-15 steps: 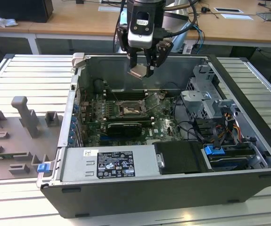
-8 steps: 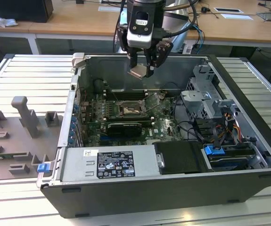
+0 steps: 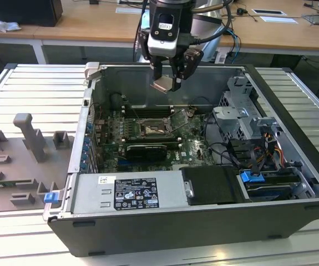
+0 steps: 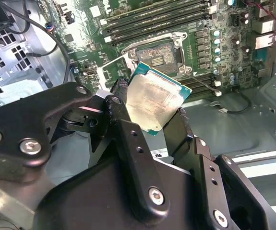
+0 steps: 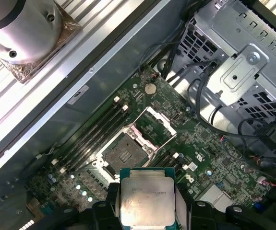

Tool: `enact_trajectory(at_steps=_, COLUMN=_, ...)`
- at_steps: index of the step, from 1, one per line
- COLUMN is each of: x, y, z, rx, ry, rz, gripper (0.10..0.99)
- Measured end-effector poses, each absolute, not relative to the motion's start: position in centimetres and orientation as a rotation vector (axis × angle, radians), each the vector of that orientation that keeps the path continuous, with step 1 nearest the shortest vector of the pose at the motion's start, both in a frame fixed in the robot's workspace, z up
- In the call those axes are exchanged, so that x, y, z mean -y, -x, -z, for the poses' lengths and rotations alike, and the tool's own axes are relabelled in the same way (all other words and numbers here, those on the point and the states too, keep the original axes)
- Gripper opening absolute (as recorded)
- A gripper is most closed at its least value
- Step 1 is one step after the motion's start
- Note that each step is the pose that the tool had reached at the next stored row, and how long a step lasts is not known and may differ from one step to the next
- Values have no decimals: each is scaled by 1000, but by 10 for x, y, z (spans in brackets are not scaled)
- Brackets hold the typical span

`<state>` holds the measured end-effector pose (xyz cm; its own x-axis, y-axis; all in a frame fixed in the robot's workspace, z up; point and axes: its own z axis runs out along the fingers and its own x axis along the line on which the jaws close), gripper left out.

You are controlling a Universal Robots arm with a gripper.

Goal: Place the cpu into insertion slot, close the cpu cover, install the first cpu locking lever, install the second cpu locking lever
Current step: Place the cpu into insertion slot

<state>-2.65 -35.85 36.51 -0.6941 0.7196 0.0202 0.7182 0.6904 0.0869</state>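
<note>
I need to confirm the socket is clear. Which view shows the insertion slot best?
The first wrist view: the insertion slot lies open and unblocked. The second wrist view shows it closer, but the cpu overlaps its near edge. The exterior view shows it far off.

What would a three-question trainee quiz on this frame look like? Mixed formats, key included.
1. True or false: the cpu already sits in the insertion slot.
2. Pick one: the cpu cover is A) shut over the slot, B) swung open beside the slot, C) clamped between the fingers.
3. Fill in: the gripper, hanging above the open case, is shut on the ____.

Key: 1 false, the slot is bare. 2 B. 3 cpu.
</note>
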Motion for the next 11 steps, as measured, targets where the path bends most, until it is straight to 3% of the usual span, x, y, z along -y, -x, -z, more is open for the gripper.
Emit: enact_trajectory(at_steps=11, x=359, y=26, z=-365, rx=-2847, ry=-1280, rz=-137, gripper=545)
